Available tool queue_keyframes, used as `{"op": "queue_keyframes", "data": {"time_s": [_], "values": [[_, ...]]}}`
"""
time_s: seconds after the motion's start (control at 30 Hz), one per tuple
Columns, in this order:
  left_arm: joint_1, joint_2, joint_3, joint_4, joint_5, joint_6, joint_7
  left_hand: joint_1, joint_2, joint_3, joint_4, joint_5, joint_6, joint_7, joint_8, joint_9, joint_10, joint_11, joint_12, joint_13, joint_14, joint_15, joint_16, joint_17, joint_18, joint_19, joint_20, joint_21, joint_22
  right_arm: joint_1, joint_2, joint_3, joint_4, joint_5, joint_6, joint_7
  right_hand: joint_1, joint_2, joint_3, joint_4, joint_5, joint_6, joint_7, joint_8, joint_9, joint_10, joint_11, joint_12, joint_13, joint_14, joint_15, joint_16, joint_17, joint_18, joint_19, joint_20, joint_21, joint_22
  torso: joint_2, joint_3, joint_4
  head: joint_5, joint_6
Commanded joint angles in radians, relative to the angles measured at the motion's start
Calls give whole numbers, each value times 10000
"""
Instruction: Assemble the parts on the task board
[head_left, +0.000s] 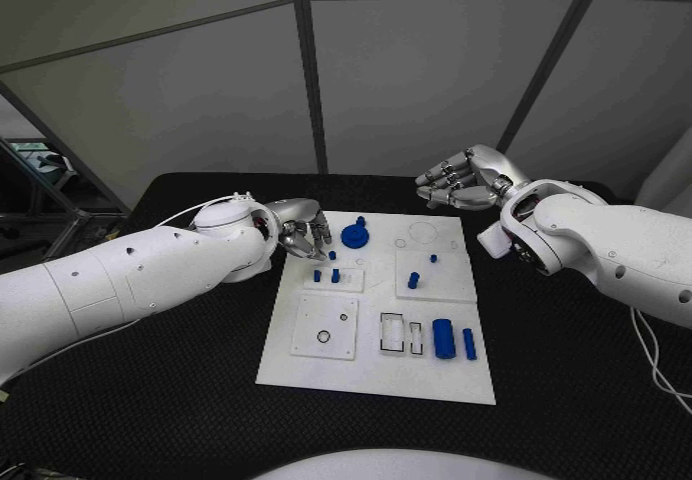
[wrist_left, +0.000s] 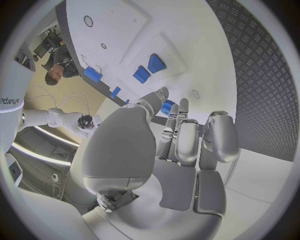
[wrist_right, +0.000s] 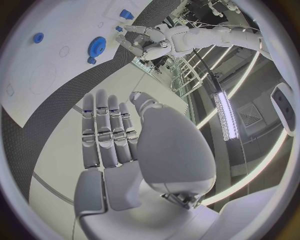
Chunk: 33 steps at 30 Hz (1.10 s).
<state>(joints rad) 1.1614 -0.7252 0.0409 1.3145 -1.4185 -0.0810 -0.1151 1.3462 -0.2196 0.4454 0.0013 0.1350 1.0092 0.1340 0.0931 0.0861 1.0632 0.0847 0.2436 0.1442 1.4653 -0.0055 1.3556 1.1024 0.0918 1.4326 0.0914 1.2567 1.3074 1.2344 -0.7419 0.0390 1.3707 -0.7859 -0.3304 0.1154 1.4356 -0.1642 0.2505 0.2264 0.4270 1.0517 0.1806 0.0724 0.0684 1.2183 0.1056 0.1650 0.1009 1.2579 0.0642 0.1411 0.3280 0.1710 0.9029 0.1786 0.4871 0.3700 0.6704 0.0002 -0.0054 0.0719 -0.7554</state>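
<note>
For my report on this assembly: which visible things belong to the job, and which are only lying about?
Belongs to the job:
task board
blue gear
two blue cylinders
small blue pegs
left hand, beside the gear
right hand, holding nothing

Only lying about:
black table

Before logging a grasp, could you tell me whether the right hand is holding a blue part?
No, the right hand hovers empty beyond the white task board.

Even, cool light fills the head view; the white board (head_left: 378, 345) is bright against the dark desk (head_left: 173, 400), with faint shadows. Both wrist views bend hard at the rim. A ceiling strip light (wrist_right: 226, 116) glares, and sheen lies on the right hand (wrist_right: 125, 150).
</note>
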Motion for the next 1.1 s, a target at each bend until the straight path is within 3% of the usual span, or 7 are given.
{"op": "queue_keyframes", "data": {"time_s": [0.03,0.23,0.33,0.5,0.67,0.83,1.1], "values": [[16,-104,80,35,62,-322,96,68,62,-37,-17,6,-6,16,-43,-12,-93,-2,-24,-14,83,73,46,-7,-122,-39,70,-85,-11,17,-16,4,-35,-16,32,-11,-66,49,55,-21,47,-73,5,-32,2,-15,33,-42,-20,75,-17,-62,-1,109,83,0,-48,-18,-8,1,-15,10,23],[32,-533,207,146,964,-985,350,150,191,76,-12,11,172,98,43,4,-102,28,34,-26,2,101,-55,-234,-43,-201,98,-436,-277,17,-310,4,-102,-1619,537,-965,429,28,241,-504,-210,64,-26,35,27,-38,-8,-62,-96,602,-174,113,114,140,494,-159,173,100,-25,-3,-6,-30,57],[51,-773,233,186,2054,-1443,610,180,258,184,21,3,398,125,144,21,-42,54,137,-34,-575,120,-912,-1814,90,-525,136,-1060,-737,17,-465,2,-105,-2635,830,-1307,625,63,231,-808,-513,253,-122,105,47,72,-131,-25,-119,1476,-418,590,378,149,1109,-423,745,424,-33,-16,-21,-69,113],[64,-1300,247,453,4968,-2005,1483,339,441,451,-20,8,710,71,278,49,489,-80,500,54,-1047,16,-1660,-3060,285,-966,68,-1932,-1369,-14,-774,-74,290,-5000,1323,-1877,601,184,248,-1180,-732,574,-352,119,22,340,-425,17,-188,2559,-779,2366,1498,103,1926,-920,2255,1417,-13,7,-57,-288,229],[20,-1636,231,954,8502,-2616,3119,365,628,665,-2,-7,739,107,283,16,249,-28,540,4,-2229,71,-3339,-5569,670,-2158,92,-4054,-2880,-260,-961,-142,855,-6544,1166,-2239,417,139,488,-1255,-770,601,-385,-1,-3,300,-421,-138,-292,2518,-847,4038,2453,21,2019,-953,3472,2543,-1,-13,-50,-559,318],[-84,-1915,211,1589,11209,-3293,4607,302,699,605,34,-21,701,104,267,-6,357,-64,751,62,-2319,58,-3523,-5846,711,-2294,100,-4352,-3074,-486,-1068,-325,1268,-7590,582,-2456,289,-107,663,-1275,-832,363,-336,-102,-31,-30,-326,-432,-381,2476,-782,5510,3584,-111,2261,-905,4438,3602,-20,-22,-46,-653,295],[-147,-2097,205,2048,12426,-3571,5503,310,737,591,29,-18,668,104,252,-19,315,-65,797,71,-2347,55,-3561,-5895,751,-2396,100,-4583,-3239,-615,-1015,-537,1450,-8266,622,-2678,203,-287,1017,-1322,-993,195,-310,-78,-13,-170,-255,-640,-376,2434,-724,7321,5000,-267,2598,-825,5621,4925,-12,-13,-44,-733,273]]}}
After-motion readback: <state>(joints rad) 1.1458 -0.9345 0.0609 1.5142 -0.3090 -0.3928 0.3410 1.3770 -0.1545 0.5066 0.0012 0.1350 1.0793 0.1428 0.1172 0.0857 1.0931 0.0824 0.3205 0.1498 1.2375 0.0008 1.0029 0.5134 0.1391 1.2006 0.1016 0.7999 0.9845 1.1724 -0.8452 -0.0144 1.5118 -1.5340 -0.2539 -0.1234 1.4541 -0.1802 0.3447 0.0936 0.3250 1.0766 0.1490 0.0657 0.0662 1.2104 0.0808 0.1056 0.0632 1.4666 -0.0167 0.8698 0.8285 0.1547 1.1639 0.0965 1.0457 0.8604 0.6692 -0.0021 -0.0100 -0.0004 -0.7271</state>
